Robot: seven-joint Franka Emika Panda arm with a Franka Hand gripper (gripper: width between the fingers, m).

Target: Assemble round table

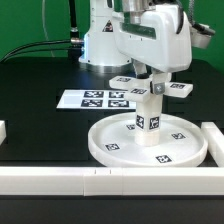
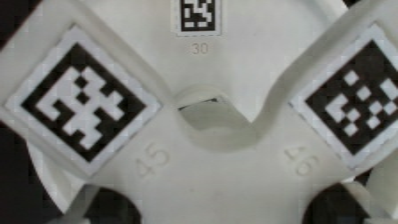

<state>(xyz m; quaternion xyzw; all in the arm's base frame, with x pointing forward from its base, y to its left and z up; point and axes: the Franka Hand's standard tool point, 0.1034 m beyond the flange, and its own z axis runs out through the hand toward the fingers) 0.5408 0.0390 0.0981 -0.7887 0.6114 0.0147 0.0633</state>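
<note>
The large round rimmed disc (image 1: 112, 140) lies flat on the black table near the front. The short thick cylinder leg (image 1: 148, 116) stands upright on the disc's middle. The cross-shaped foot (image 1: 124, 81) sits level on top of the leg, its tagged arms sticking out to both sides. My gripper (image 1: 153, 84) comes down from above and is shut on the foot's middle. In the wrist view the foot (image 2: 214, 150) fills the picture with two big tags, and my gripper (image 2: 237, 205) has its dark fingertips (image 2: 116, 207) on either side of the foot's white body.
The marker board (image 1: 95, 98) lies flat behind the disc toward the exterior view's left. Long white bars edge the table at the front (image 1: 90, 180) and the exterior view's right (image 1: 214, 138). The arm's white base (image 1: 105, 40) stands at the back.
</note>
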